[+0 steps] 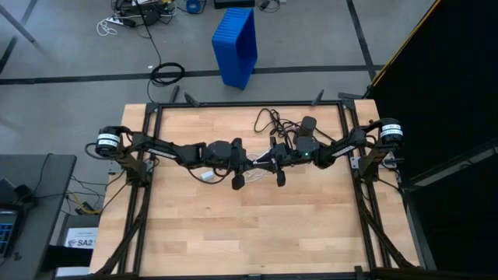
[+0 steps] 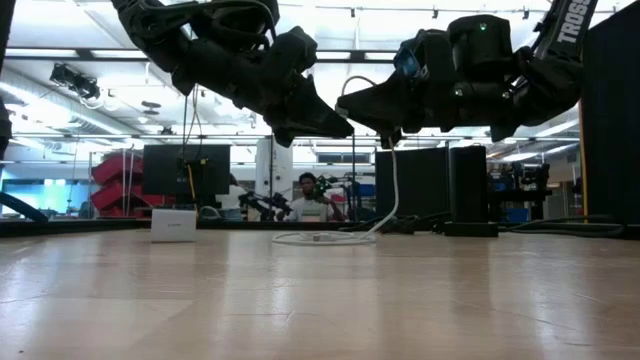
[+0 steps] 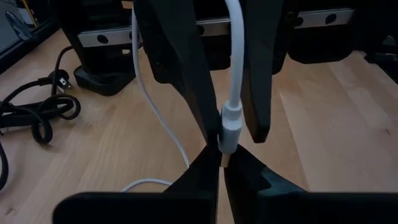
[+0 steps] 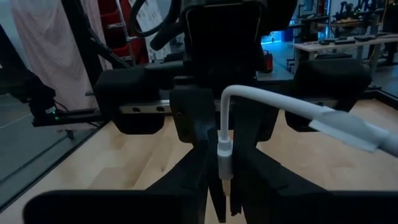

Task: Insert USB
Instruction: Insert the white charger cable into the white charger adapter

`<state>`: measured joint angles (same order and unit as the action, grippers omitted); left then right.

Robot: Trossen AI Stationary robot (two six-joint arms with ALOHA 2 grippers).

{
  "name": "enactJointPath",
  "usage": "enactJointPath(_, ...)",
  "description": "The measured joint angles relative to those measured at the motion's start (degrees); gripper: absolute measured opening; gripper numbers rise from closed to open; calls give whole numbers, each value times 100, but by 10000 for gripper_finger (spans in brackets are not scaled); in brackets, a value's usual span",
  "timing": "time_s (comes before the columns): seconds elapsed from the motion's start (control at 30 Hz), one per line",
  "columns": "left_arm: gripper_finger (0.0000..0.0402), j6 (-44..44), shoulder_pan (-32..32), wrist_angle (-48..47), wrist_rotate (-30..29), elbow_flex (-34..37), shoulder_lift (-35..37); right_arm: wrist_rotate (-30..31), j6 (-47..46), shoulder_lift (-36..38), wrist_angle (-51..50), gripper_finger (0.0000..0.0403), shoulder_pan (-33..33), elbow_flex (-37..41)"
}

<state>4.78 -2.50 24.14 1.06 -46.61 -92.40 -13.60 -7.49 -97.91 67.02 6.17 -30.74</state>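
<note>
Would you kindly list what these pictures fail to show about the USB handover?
- High view: the USB plug is hidden where the arms meet.
- Left wrist view: the plug's tip disappears between the left gripper jaws.
- Right wrist view: dark fingers hide the right gripper grip.

Pale butcher-block wooden table top, planked in light strips, smooth with a faint satin sheen where the room lights reflect, framed by matt black metal rails. Smooth, slightly glossy white plastic USB cable with a moulded white plug, pinched among matt black hard-plastic gripper fingers. Dull rubbery black power cord coiled on the wood, and a glossy blue ribbed plastic crate on the grey floor.
</note>
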Motion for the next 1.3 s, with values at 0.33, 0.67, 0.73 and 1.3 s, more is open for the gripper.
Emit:
enactJointPath(0.33,0,34,0,-77,9,2,0,-16,276,0,-1049,34,-7,-624)
enactJointPath(0.67,0,35,2,-54,13,2,0,-252,145,0,-978,41,44,-527)
enactJointPath(0.73,0,35,2,-16,11,2,0,-263,64,0,-747,50,67,-414)
enactJointPath(1.3,0,37,0,7,9,-2,2,-269,-134,-2,-415,38,116,-247)
